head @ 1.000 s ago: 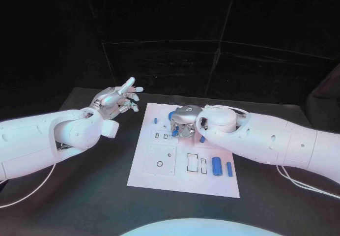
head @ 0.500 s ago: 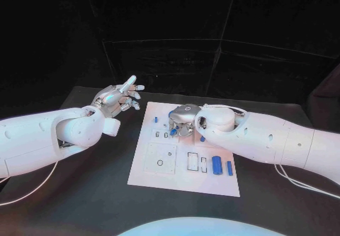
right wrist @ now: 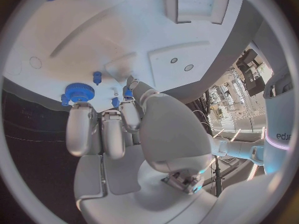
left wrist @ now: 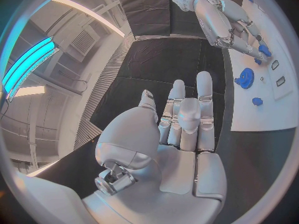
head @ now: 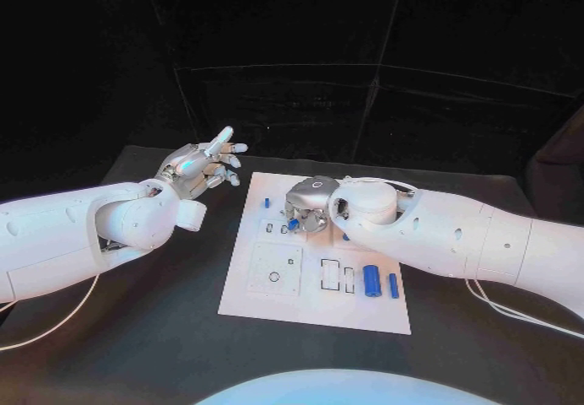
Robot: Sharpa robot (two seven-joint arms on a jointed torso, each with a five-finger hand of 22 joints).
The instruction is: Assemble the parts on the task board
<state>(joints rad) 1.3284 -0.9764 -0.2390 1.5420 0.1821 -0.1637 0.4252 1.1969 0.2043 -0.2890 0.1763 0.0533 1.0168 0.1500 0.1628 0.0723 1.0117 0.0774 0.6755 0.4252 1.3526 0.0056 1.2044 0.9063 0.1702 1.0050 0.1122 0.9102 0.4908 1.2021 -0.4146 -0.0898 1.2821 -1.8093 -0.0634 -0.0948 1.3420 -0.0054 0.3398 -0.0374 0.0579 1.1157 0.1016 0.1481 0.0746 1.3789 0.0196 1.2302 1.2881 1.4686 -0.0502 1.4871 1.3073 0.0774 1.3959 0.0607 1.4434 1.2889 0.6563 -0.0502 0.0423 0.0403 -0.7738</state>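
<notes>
Your right hand (head: 309, 207) is down on the task board (head: 319, 295), fingers pinching a small blue part (right wrist: 127, 92). Blue gear (right wrist: 79, 91) sits nearby. Left hand (head: 198, 169) hangs off-board above the desk (head: 146, 337), fingers apart, holding nothing.

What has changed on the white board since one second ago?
The right robot hand has moved slightly toward the board's left side, fingers pointing down over the small blue parts. The left robot hand stays raised and open beside the white task board; the two blue cylinders have not moved.
</notes>
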